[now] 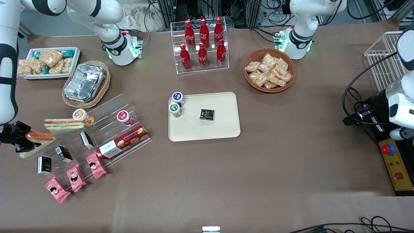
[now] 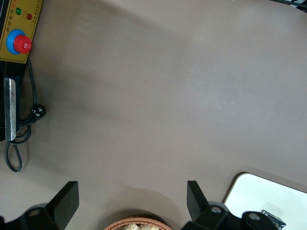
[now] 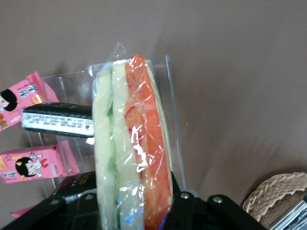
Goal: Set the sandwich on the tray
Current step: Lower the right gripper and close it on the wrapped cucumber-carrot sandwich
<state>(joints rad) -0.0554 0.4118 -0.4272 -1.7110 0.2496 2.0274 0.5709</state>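
Note:
The sandwich (image 1: 39, 137) is a clear-wrapped wedge with orange filling, at the working arm's end of the table by the end of the clear stepped stand (image 1: 106, 119). My right gripper (image 1: 26, 141) is still closing on it. In the right wrist view the sandwich (image 3: 139, 143) stands on edge between the two black fingers (image 3: 184, 203), with the gripper (image 3: 136, 203) still closing on its sides. The cream tray (image 1: 207, 132) lies flat at the table's middle, far from the gripper. It holds two small cups (image 1: 176, 105) and a black packet (image 1: 207, 114).
A flatter sandwich (image 1: 63, 125) with a red-and-green stripe lies on the stand beside the one being gripped. The stand also holds cups, black packets, pink packets (image 1: 75, 177) and a biscuit box (image 1: 124, 141). A foil container (image 1: 84, 82), snack bin (image 1: 48, 62), cola rack (image 1: 202, 45) and snack basket (image 1: 269, 70) stand farther from the front camera.

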